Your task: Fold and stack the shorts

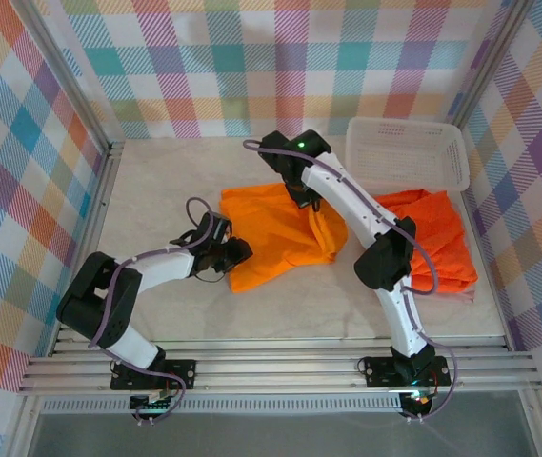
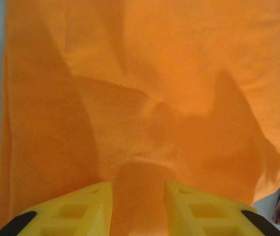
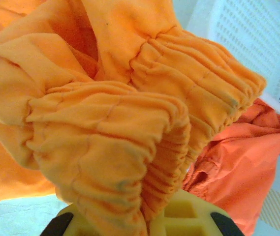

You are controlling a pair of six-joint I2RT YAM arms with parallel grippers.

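A bright orange pair of shorts (image 1: 275,233) lies spread mid-table. My left gripper (image 1: 237,252) is at its near left edge; in the left wrist view its yellow fingers (image 2: 88,206) stand apart over the orange cloth (image 2: 140,182), with nothing gripped between them. My right gripper (image 1: 307,200) holds the same pair at its far right side. It is shut on the gathered elastic waistband (image 3: 130,128), which bunches over the right gripper (image 3: 147,219). More shorts (image 1: 437,238), a deeper orange, lie heaped at the right.
A white lattice basket (image 1: 409,152) stands at the back right, just behind the heap. Checked cloth walls close in the table on three sides. Bare pale tabletop (image 1: 156,190) lies to the left and along the near edge.
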